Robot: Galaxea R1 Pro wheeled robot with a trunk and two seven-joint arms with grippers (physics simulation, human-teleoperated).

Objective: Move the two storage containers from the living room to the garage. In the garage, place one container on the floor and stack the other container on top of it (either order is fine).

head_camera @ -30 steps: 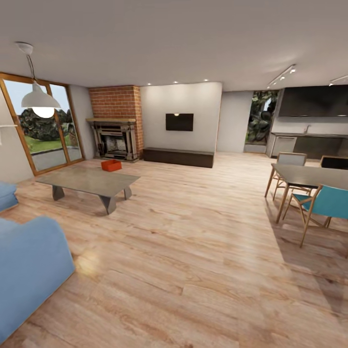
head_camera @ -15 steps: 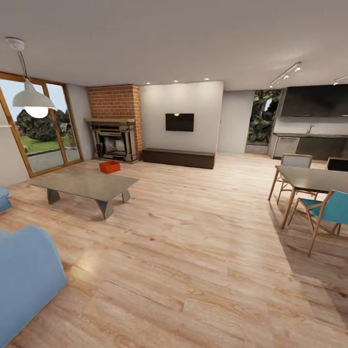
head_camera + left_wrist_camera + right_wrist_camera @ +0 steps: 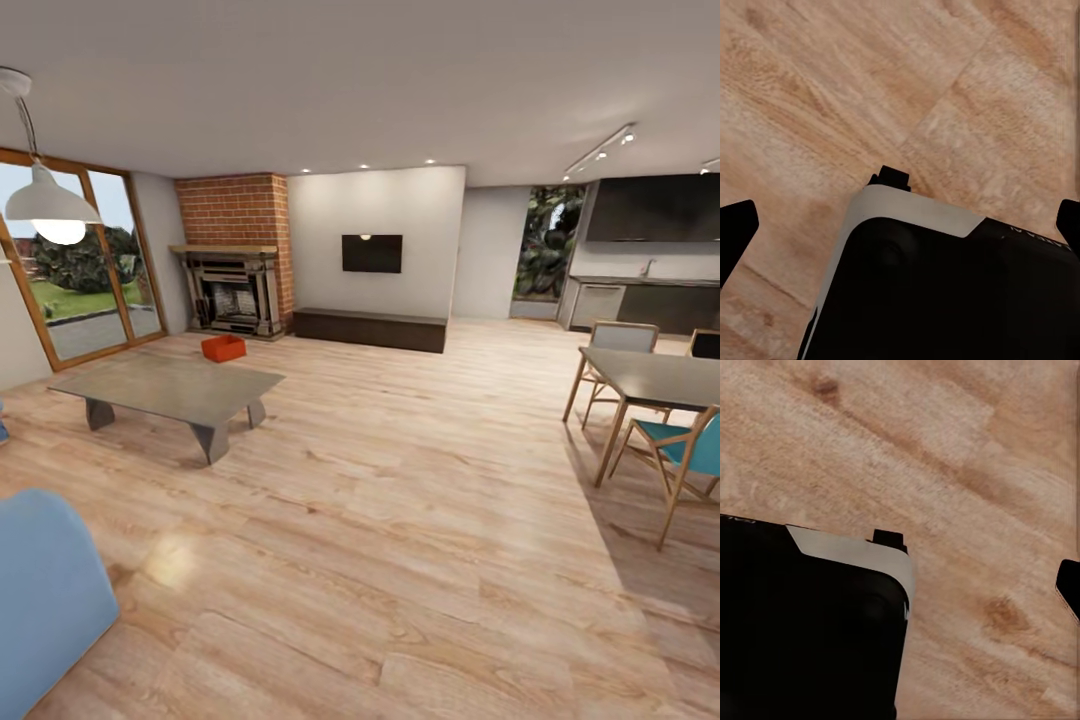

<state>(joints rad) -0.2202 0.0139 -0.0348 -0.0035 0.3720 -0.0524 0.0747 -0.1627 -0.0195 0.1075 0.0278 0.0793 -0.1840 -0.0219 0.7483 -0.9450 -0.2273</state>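
Note:
I am in the living room, on its light wood plank floor (image 3: 400, 520). One orange-red storage container (image 3: 223, 348) sits on the planks at the far left, just behind the grey coffee table (image 3: 170, 385) and in front of the fireplace (image 3: 232, 290). In the left wrist view my left gripper (image 3: 902, 225) is open, its dark fingertips (image 3: 735, 229) at opposite picture edges over bare planks and empty. In the right wrist view my right gripper (image 3: 902, 585) shows one fingertip (image 3: 1069, 585) far out at the edge, nothing held.
A blue sofa (image 3: 45, 590) fills the near left corner. The brick column (image 3: 235, 210), wall TV (image 3: 372, 253) and a low dark bench (image 3: 370, 328) line the far wall. A dining table (image 3: 660, 378) with a teal chair (image 3: 690, 450) stands at the right.
The whole head view has shifted: the sofa, lamp and coffee table slid left and the dining set right, so the camera has moved forward. The container lies where it was.

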